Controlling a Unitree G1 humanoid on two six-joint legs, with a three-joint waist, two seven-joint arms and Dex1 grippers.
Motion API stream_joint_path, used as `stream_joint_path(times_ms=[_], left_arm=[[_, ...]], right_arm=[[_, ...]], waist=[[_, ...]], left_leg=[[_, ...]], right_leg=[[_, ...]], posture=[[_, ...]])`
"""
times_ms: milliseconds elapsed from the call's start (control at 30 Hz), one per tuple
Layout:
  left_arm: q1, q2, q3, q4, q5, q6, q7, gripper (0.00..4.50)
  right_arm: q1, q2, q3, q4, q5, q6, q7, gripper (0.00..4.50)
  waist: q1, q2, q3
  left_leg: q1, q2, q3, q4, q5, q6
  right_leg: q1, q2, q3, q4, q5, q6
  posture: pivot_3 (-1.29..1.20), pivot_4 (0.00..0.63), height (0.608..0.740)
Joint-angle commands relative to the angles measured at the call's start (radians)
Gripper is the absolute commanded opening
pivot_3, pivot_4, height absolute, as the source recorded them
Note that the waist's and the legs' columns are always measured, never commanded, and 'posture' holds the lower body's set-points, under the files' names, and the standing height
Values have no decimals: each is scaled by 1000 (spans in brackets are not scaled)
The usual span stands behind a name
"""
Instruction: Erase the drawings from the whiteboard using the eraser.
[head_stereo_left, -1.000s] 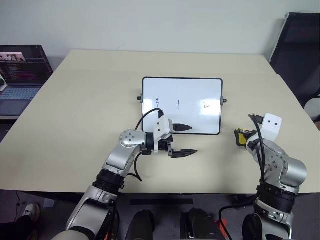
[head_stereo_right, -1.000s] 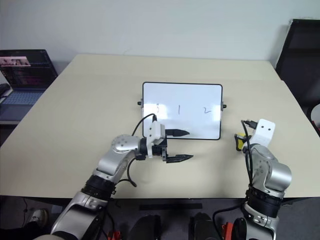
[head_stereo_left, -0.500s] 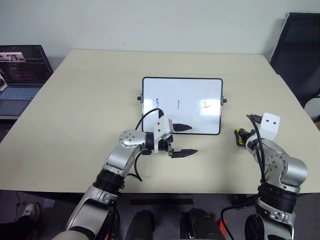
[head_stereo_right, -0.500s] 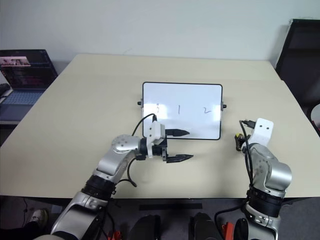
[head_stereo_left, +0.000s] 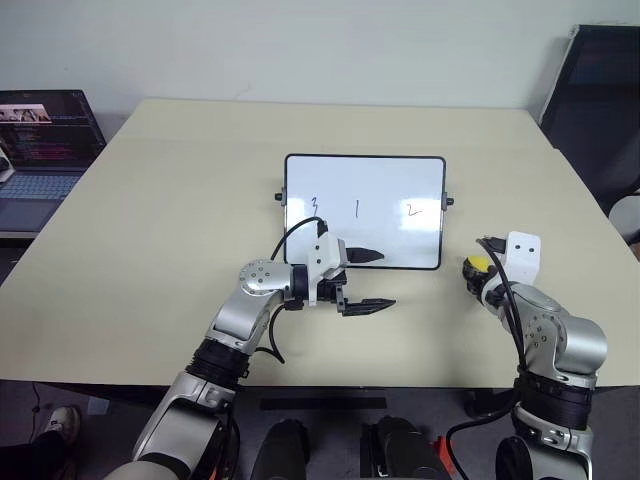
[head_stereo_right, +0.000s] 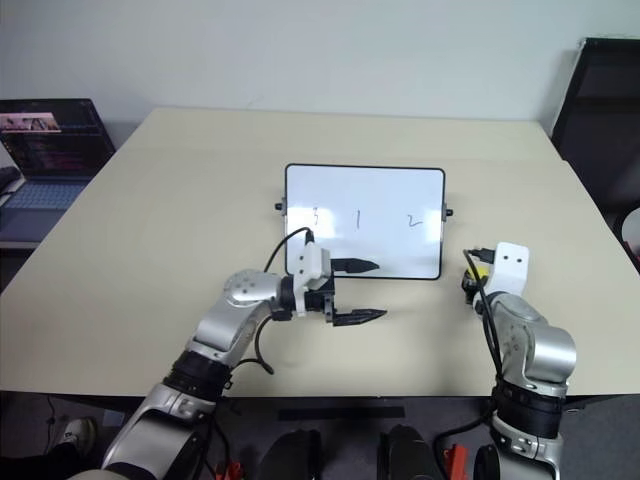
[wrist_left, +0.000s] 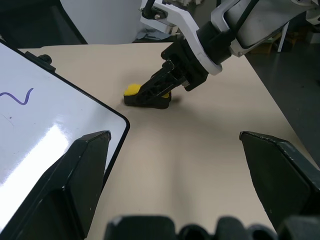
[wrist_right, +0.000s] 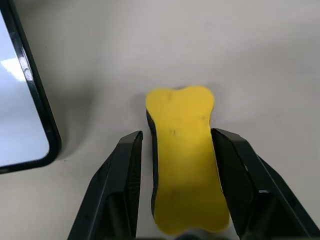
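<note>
The whiteboard (head_stereo_left: 365, 180) stands tilted back mid-table with the drawings (head_stereo_left: 357, 208), a "3", a "1" and a "2", in a row across it. The yellow eraser (wrist_right: 182, 160) lies on the table just right of the board's lower right corner. My right gripper (wrist_right: 177, 136) is open and tilted down over it, one finger on each side, with a thin gap showing beside one finger. My left gripper (head_stereo_left: 372, 278) hangs open at the board's near edge and points right. Its far finger is over the board's lower rim and nothing is between its fingers.
An open laptop (head_stereo_left: 40, 140) stands off the table's left edge. A black chair (head_stereo_left: 600, 110) is at the far right. Bare tan table (head_stereo_left: 180, 200) surrounds the board on all sides.
My right wrist has swung slightly toward the board, and the eraser's yellow top now shows between its fingers. The left arm and the board have not moved.
</note>
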Motion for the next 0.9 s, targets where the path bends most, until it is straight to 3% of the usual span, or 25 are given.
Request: stream_joint_path(times_ms=[33, 367, 567, 900], left_arm=[[-5, -3, 16, -13, -1, -19, 1, 4500], [-12, -5, 17, -7, 0, -22, 2, 4500], [-16, -3, 22, -3, 0, -22, 3, 4500], [-24, -1, 30, 3, -3, -19, 6, 4500]], right_arm=[[-10, -15, -8, -29, 2, -12, 2, 2274], [-18, -8, -28, -20, 2, -21, -11, 2274], [-18, 3, -40, -19, 8, -21, -14, 878], [-20, -13, -25, -13, -2, -47, -9, 872]], waist=[[0, 0, 0], [0, 0, 0], [0, 0, 0], [0, 0, 0]], left_leg=[[0, 0, 0, 0, 0, 0], [0, 0, 0, 0, 0, 0], [0, 0, 0, 0, 0, 0], [0, 0, 0, 0, 0, 0]], right_leg=[[0, 0, 0, 0, 0, 0], [0, 0, 0, 0, 0, 0], [0, 0, 0, 0, 0, 0], [0, 0, 0, 0, 0, 0]], posture=[[0, 150, 740], [0, 150, 740], [0, 150, 740], [0, 150, 740]])
